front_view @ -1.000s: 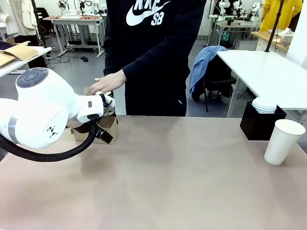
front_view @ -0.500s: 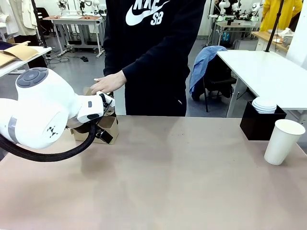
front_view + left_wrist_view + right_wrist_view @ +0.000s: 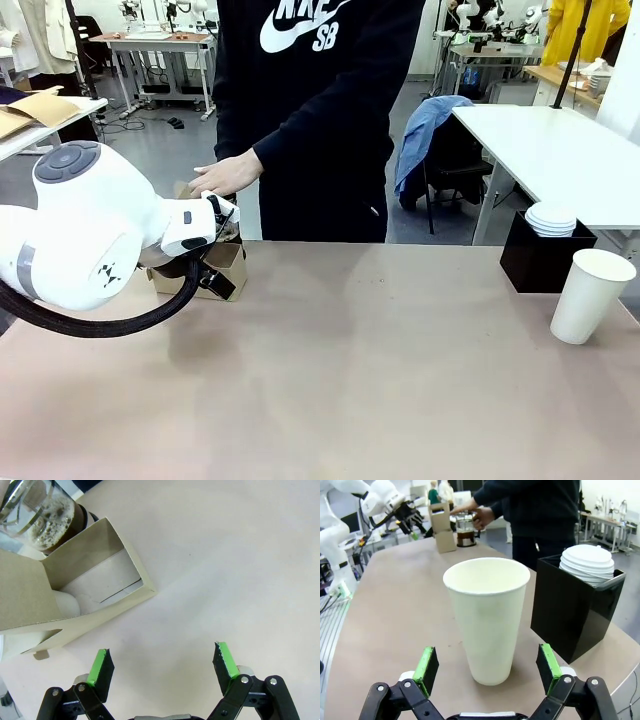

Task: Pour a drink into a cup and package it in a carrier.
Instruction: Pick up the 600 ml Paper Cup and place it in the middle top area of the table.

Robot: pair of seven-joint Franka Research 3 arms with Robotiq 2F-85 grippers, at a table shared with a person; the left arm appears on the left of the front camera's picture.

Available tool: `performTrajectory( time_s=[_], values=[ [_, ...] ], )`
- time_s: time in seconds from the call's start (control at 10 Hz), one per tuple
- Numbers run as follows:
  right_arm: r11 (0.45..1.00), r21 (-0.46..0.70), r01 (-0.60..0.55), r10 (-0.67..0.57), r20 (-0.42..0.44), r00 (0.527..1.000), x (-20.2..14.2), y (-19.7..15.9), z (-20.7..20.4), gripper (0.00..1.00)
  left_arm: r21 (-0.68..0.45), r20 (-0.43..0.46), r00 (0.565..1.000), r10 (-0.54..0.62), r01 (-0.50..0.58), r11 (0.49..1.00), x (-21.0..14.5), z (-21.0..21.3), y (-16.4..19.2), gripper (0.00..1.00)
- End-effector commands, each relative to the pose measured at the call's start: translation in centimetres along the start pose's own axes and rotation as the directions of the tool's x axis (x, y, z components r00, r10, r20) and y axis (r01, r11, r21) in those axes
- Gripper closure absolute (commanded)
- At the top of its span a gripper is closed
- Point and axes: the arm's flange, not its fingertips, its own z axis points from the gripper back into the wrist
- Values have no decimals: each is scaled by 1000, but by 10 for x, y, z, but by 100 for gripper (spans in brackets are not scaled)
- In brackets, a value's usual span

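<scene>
Meanwhile, my right gripper [image 3: 487,664] stands spread before the tapered paper cup [image 3: 487,610]; my left gripper [image 3: 163,664], also spread, faces the matte cardboard carrier [image 3: 95,587].

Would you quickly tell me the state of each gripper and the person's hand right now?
Left gripper: open, empty, near the carrier.
Right gripper: open, empty, facing the cup.
Person's hand: by the jug, grip unclear.

The person's black sweatshirt [image 3: 330,120] carries white print on the chest: the letters "SB" under a swoosh mark. Above the swoosh are the lower parts of "NIKE", cut off by the picture's top edge. A small dark mark on the white shell of the left arm [image 3: 80,230] is too small to read.
</scene>
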Motion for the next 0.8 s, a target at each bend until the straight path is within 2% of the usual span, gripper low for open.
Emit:
performTrajectory(
  time_s=[0.0, 0.2, 0.3, 0.7],
  values=[
    [997, -40, -63, 65, 67, 996, -5, -5, -13, 0, -1, 1, 1000, 1, -1, 1000, 0, 0, 0, 0],
    [995, -50, -89, 94, 117, 989, -11, -5, -22, 0, -1, 1, 1000, 1, -1, 1000, 0, 0, 0, 0],
    [998, -31, -56, 59, 136, 989, -13, -5, -30, 0, -1, 1, 1000, 1, -1, 1000, 0, 0, 0, 0],
    [996, -77, -36, 47, 152, 987, -21, -10, -55, 0, -1, 1, 1000, 1, -1, 1000, 0, 0, 0, 0]
  ],
)
